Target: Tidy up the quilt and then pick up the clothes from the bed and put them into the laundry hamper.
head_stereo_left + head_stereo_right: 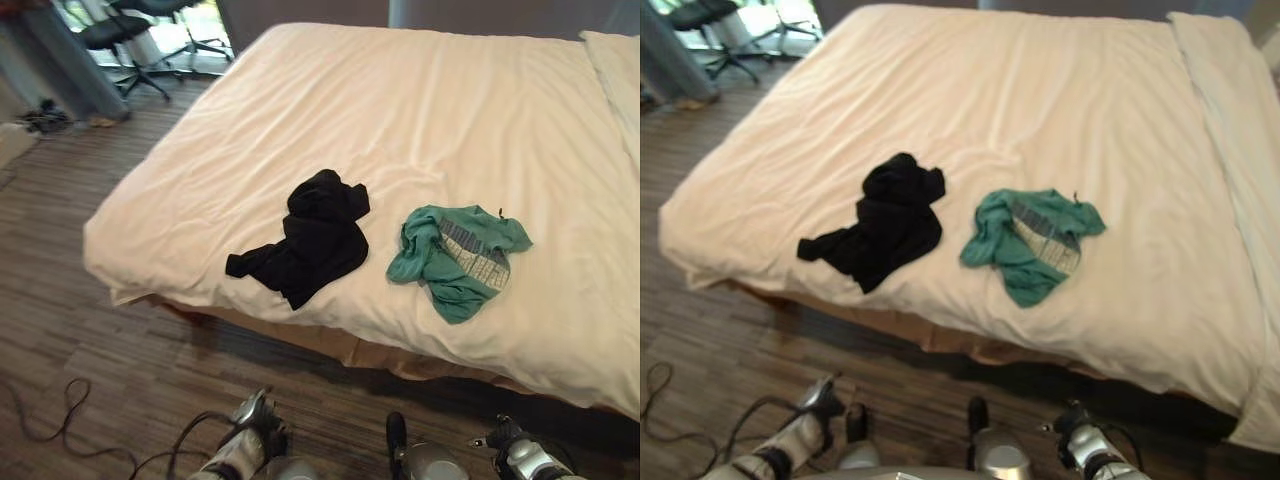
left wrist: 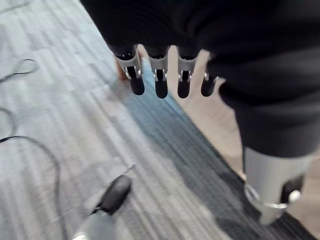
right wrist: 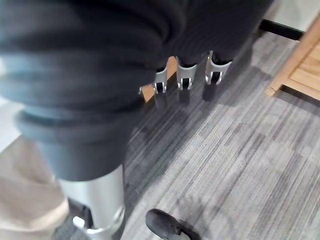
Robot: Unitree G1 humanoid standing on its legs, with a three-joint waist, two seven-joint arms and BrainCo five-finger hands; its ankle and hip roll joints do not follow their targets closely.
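Two bits of clothing sit on the cream quilt (image 1: 420, 110) near the side of the bed closest to me: one black garment (image 1: 310, 238) and one green shirt (image 1: 458, 256), lying just beside each other but not touching. Both look light and floppy, so I'd pinch a bunched fold in the middle of each heap, since an edge would probably just trail. The left hand (image 2: 160, 75) and right hand (image 3: 187, 75) both hang over the floor with fingers relaxed, holding nothing.

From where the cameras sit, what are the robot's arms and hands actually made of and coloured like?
Each arm is silver-grey metal. The left hand has silver fingers ending in rounded dark tips, under a dark ribbed cover over its back and wrist. The right hand looks the same, with silver fingers below the same dark ribbed cover.
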